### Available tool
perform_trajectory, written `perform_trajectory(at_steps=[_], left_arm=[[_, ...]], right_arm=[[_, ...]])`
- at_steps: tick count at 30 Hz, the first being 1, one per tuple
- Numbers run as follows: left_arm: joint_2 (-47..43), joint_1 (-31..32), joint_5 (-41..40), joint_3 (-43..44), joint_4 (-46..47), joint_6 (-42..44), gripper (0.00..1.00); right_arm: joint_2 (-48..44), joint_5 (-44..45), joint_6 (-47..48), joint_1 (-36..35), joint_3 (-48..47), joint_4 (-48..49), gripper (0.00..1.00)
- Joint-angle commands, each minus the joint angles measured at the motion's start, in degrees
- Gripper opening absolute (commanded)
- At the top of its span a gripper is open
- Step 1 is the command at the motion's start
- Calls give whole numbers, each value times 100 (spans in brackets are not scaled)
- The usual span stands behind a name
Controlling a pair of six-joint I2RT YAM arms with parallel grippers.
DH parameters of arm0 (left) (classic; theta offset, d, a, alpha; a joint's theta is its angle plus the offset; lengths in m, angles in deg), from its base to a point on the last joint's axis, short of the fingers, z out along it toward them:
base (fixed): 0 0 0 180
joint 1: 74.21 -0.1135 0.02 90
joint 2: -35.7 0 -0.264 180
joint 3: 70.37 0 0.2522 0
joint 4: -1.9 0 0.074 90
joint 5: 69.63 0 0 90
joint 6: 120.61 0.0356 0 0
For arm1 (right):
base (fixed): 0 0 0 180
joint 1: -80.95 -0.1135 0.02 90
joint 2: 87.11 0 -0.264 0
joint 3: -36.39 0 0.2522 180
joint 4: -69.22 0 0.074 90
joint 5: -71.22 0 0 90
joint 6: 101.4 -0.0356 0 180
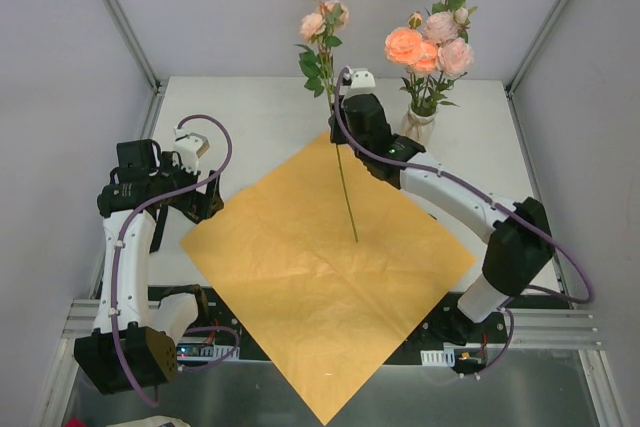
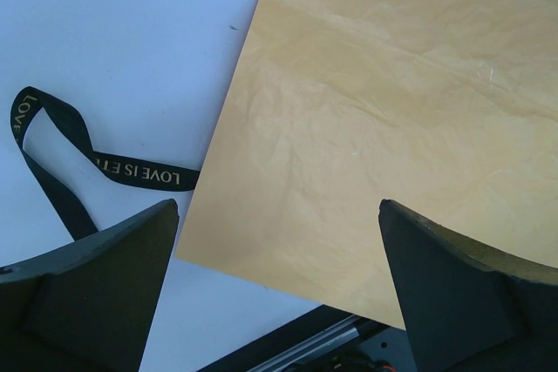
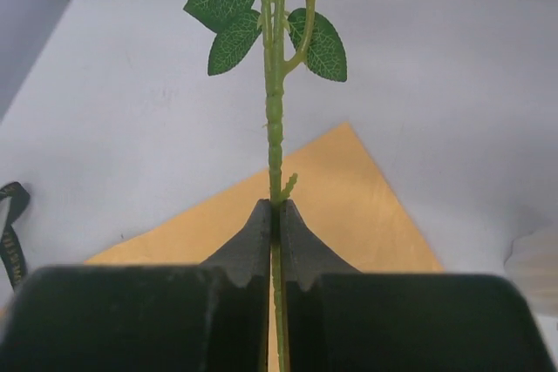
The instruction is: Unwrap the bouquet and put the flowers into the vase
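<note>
The bouquet is undone: its orange paper point(image 1: 325, 272) lies flat as an open sheet on the table. My right gripper point(image 1: 340, 137) is shut on the thin green stem point(image 3: 275, 128) of one peach-pink rose point(image 1: 322, 22), holding it upright above the sheet's far corner, its lower stem point(image 1: 347, 202) hanging over the paper. Several flowers point(image 1: 430, 42) stand in the pale vase point(image 1: 418, 127) just to the right of that gripper. My left gripper point(image 2: 279, 241) is open over the sheet's left edge point(image 2: 227, 128), holding nothing; its dark fingers point(image 2: 96, 285) frame the left wrist view.
The black printed ribbon point(image 2: 70, 158) lies loose on the white table point(image 1: 250, 117) left of the paper. The sheet's near corner point(image 1: 325, 407) hangs past the table's front rail. Grey enclosure walls stand on three sides.
</note>
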Motion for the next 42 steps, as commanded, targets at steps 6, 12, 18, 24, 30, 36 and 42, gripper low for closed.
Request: perform_trajectory(at_steps=[6, 12, 18, 24, 30, 36, 42], left_arm=[[-112, -16, 37, 105, -23, -68, 99], [-121, -16, 55, 132, -32, -104, 99], [-104, -16, 29, 123, -23, -69, 99], [-7, -16, 37, 176, -23, -16, 99], [125, -16, 99, 299, -23, -42, 99], [204, -16, 90, 352, -32, -33, 99], [327, -16, 46, 536, -119, 10, 99]], right_arm=[[-1440, -357, 2393, -22, -742, 2686, 1], [-1748, -867, 3088, 268, -1471, 3271, 1], [-2196, -990, 3574, 786, -1025, 4288, 1], [-2574, -1131, 3248, 1489, -224, 4898, 1], [-2636, -1087, 3064, 1815, 180, 5152, 1], [-2461, -1078, 2871, 2069, 462, 5687, 1], [-2215, -1096, 2484, 2368, 690, 6338, 1]])
